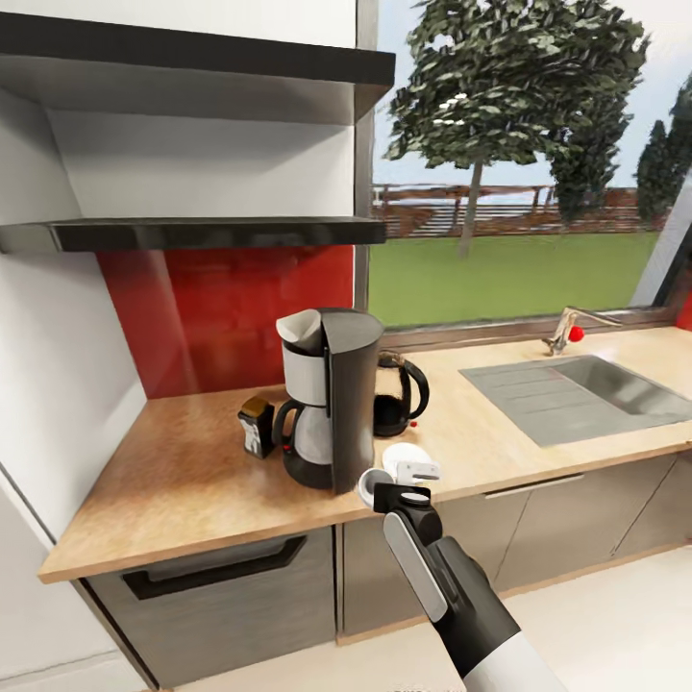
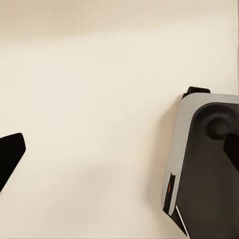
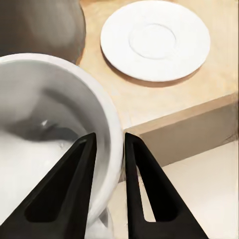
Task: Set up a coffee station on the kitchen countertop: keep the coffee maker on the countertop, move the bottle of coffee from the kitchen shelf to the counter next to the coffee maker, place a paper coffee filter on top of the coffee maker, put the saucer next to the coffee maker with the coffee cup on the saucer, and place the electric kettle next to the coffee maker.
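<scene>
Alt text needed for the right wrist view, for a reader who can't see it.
The right end effector pinches the rim of the white coffee cup, one finger inside and one outside. Beyond it, the empty white saucer sits on the wooden kitchen countertop near its front edge, beside the coffee maker.

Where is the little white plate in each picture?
Head view: the saucer lies on the countertop near its front edge, right of the coffee maker.
Right wrist view: saucer beyond the cup held in the right pincer.
Left wrist view: not in it.
Shared landmark: the countertop's front edge.
</scene>
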